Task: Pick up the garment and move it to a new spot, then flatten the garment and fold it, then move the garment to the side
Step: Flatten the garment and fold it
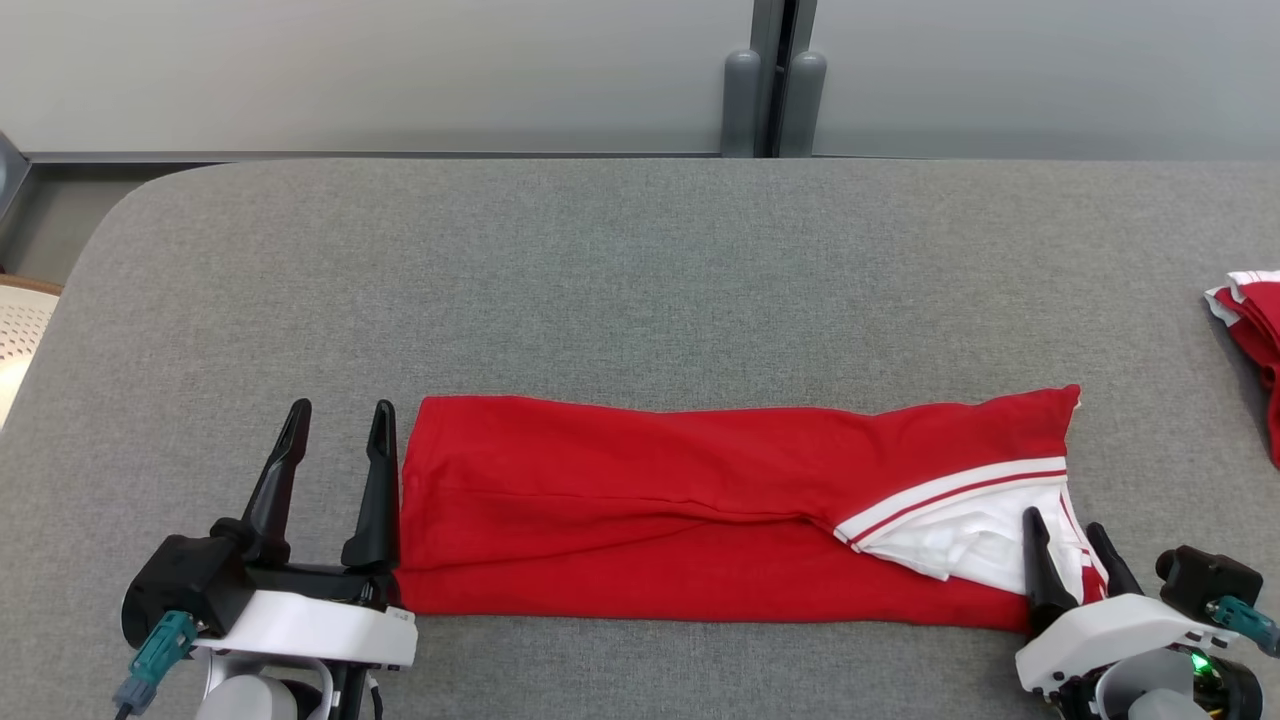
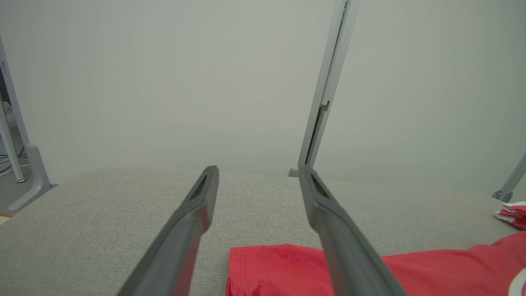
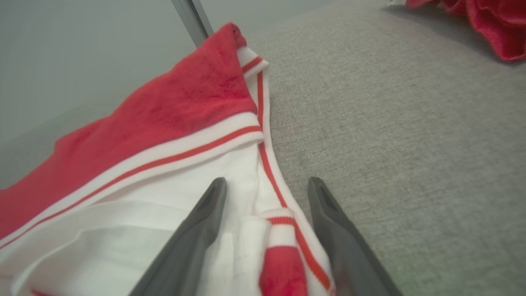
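Garment: I see the red garment (image 1: 700, 510) folded into a long band. It lies flat on the grey padded table (image 1: 640, 280) and runs left to right across my head view.
Garment's right end: the red layer is turned back here, showing white fabric and a white rib trim (image 1: 950, 497) with a thin red stripe.
Left gripper: my left gripper (image 1: 340, 410) sits at the garment's left end, well above the table, fingers pointing away from me.
Left fingers: released and spread wide. The inner finger (image 1: 378, 480) runs right along the garment's left edge, and the outer one stands over bare table just beside that edge. In the left wrist view the red corner lies under the inner finger and nothing lies between the two.
Right gripper: my right gripper (image 1: 1062, 520) is at the garment's right end, on the near corner over the white part.
Right fingers: spread, not clenched. In the right wrist view a bunched roll of white and red trim lies between them — straddled rather than pinched, as far as I can tell.
Second garment: another red and white piece (image 1: 1255, 320) lies well apart from the garment's right end.
Backdrop: pale partition panels stand beyond the garment's far side, with grey posts (image 1: 772, 90) at their join.
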Robot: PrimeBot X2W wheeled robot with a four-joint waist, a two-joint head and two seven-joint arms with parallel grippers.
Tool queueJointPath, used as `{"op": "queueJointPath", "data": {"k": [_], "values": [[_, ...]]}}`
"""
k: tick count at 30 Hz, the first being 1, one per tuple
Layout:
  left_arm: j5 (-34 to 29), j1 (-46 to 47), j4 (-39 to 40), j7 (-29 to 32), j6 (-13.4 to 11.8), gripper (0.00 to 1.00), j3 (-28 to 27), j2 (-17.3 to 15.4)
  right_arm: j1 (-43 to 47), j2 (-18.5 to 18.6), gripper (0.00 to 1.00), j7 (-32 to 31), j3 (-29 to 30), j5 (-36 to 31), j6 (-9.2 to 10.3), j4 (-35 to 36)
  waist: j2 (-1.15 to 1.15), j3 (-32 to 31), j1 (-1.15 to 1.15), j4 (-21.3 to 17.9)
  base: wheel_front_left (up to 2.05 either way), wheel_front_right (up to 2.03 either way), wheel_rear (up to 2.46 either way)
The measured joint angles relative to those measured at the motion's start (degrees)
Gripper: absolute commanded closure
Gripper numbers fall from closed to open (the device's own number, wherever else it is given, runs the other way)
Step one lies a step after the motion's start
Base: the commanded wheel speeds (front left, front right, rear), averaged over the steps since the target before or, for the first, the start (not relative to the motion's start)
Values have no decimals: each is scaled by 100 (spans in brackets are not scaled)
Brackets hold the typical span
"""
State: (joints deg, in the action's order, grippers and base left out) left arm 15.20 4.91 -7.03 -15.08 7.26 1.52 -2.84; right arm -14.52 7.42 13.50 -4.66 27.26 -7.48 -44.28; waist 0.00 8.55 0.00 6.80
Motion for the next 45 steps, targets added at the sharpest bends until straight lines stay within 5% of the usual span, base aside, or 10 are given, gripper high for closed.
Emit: {"op": "queueJointPath", "data": {"k": [1, 3, 13, 22, 27, 34, 45], "values": [[0, 1, -1, 0, 0, 0, 0, -1, -23, 0, 0, -15, -45, 47, 0, -42, 0, 9, 0, 7, 0, 0, 0], [1, 7, -8, 0, 0, 0, 3, 2, -63, 24, 100, -21, -158, 129, 0, -98, 0, 20, 0, 16, 0, 0, 0], [0, 19, -86, 0, 1, 0, -5, 0, -198, 219, 100, 62, -286, 287, -12, -257, 0, 43, 0, 2, 0, 0, 0], [59, 31, -114, 0, 8, 0, 10, 2, -573, 883, 100, 135, 933, -263, -8, -754, 0, -3, 0, 8, 0, 0, 0], [123, 30, -131, 0, -12, 0, -8, 1, -705, 800, 100, 140, 1122, -641, -8, -623, 0, -64, 0, -9, 0, 0, 0], [191, -4, -154, 0, -62, 0, 8, 1, -632, 432, 100, -212, 764, -655, -1, 177, 0, -193, 0, -92, 0, 0, 0], [243, -98, -149, -1, -127, 0, 67, 2, 88, -303, 100, -1467, -312, 136, -1, 2597, 0, -406, 0, -149, 0, 0, 0]]}}
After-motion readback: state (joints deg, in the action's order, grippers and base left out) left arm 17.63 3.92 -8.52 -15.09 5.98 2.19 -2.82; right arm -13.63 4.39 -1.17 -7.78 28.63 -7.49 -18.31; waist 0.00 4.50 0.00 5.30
